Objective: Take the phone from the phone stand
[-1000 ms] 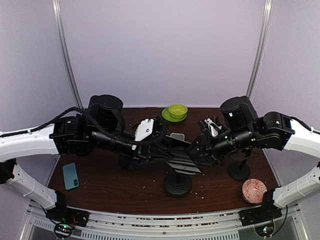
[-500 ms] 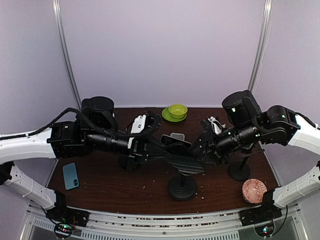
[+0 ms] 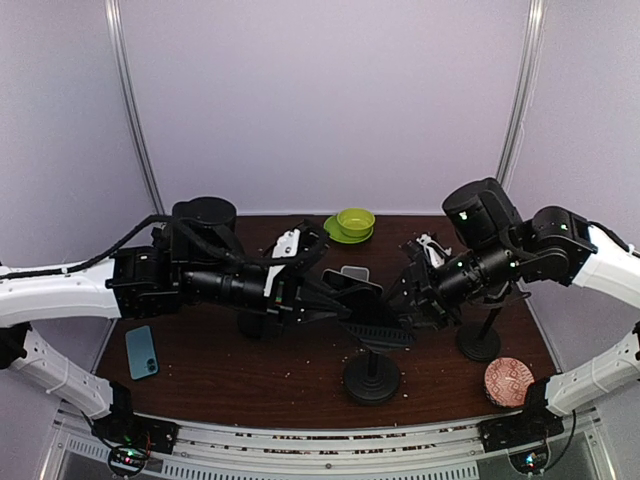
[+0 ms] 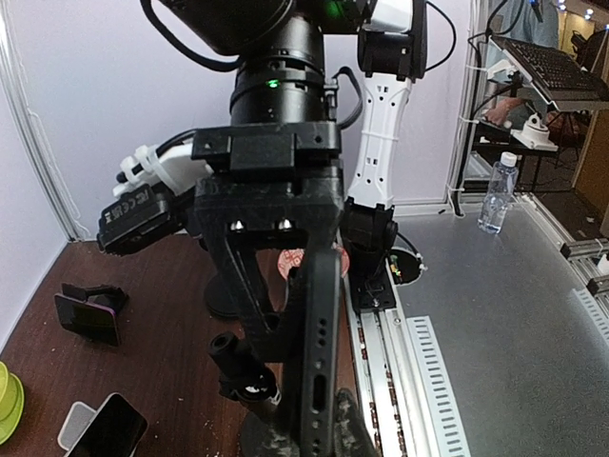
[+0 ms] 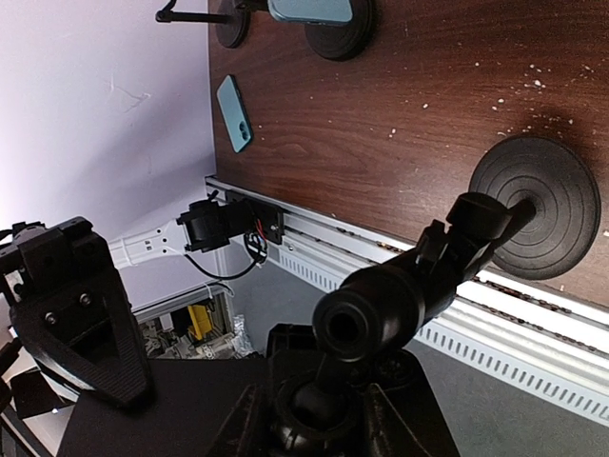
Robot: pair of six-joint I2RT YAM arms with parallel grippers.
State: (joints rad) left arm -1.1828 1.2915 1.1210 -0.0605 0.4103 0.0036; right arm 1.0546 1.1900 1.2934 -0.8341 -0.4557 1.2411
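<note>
Tough one to read: both arms crowd the middle of the table (image 3: 220,372) and nearly everything there is black on black.

From above, the left gripper (image 3: 330,297) is pinched tight on the phone (image 3: 352,283), a thin, glossy black slab. Its wrist cam shows the phone edge-on, with little holes along the narrow edge. The phone's lower end runs out of that shot, so I can't tell if it touches the cradle or hangs clear of it. From overhead it sits just above the ribbed cradle of the stand (image 3: 372,380), between the two grippers.

The right gripper (image 3: 408,300) has its jaws narrowed around the stand's head, one finger on each side of the ball joint. Its fingertips are cut off at the bottom of its own cam. The stand is matte, with a thin stem and a round base ringed with concentric grooves, and the base is held up above the wood-grain top.

A teal phone (image 3: 141,352) lies flat near the left edge. A green bowl (image 3: 355,220) sits at the back. A second stand (image 3: 479,342) is half hidden under the right arm.
</note>
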